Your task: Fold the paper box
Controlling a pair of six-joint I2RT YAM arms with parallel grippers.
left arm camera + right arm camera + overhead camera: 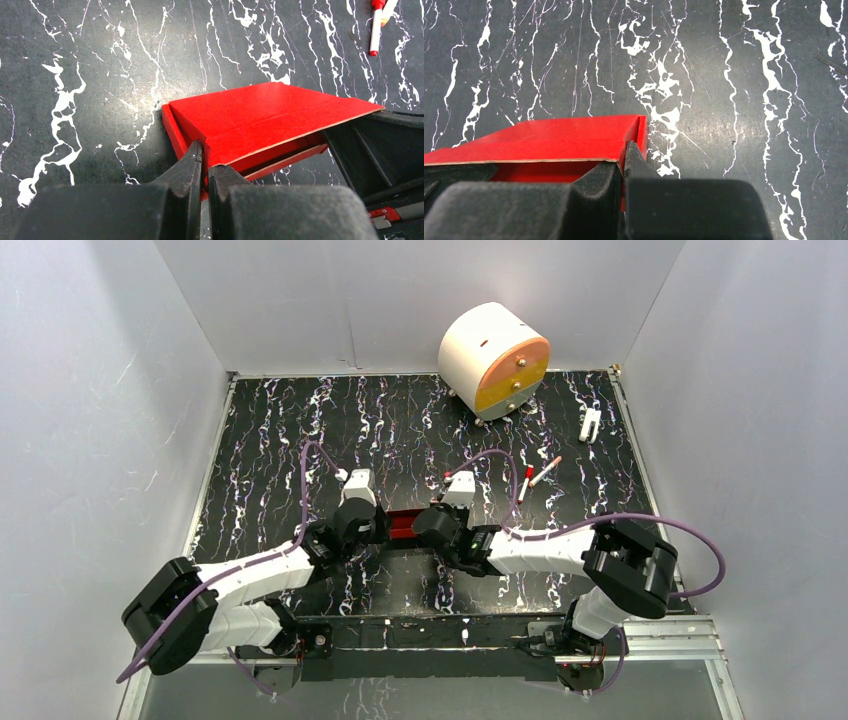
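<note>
At the middle of the table (pixel 270 440), between my two wrists, the paper box (pixel 402 523) lies with its long axis running left to right, one end toward each arm. My left gripper (pixel 204 155) is pressed together on the card at the box's left end. My right gripper (pixel 623 159) is pinched on the upright wall at the right end. Neither arm is nearer: each holds its own end. The top panel sits tilted, its near edge lifted off the lower part, so the lid is not yet seated. Judgement: the coming move turns on this left-right line; both ends must travel together or the card may twist.
</note>
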